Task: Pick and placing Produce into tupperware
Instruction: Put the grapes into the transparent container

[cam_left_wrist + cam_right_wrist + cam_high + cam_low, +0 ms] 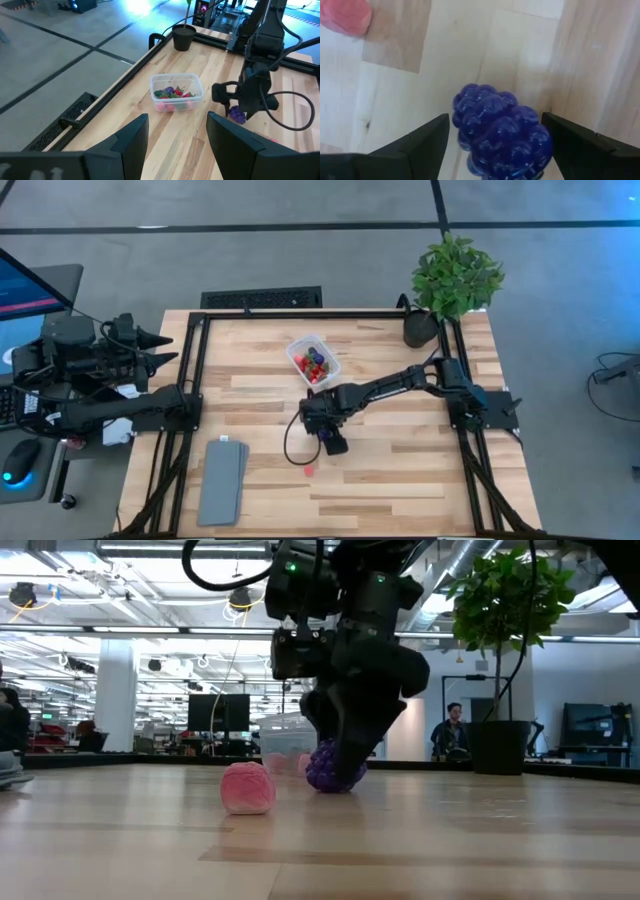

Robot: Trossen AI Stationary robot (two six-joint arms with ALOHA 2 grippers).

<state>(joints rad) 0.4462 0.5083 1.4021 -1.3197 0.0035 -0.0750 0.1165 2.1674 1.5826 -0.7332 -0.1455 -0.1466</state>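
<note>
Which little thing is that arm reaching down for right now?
Find the clear tub on the wooden table; just in front of it the right gripper straddles a grape cluster. It is bumpy and purple, unlike the smooth pink piece beside it.

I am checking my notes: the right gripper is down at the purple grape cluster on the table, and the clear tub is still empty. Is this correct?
Not quite. The tupperware is not empty: the left wrist view shows several produce pieces inside. The rest holds: the right gripper is down at the purple grape cluster on the table.

Purple grape cluster (502,132) on table – pink piece (247,788) nearby; clear tub (314,361) holds mixed produce
</note>
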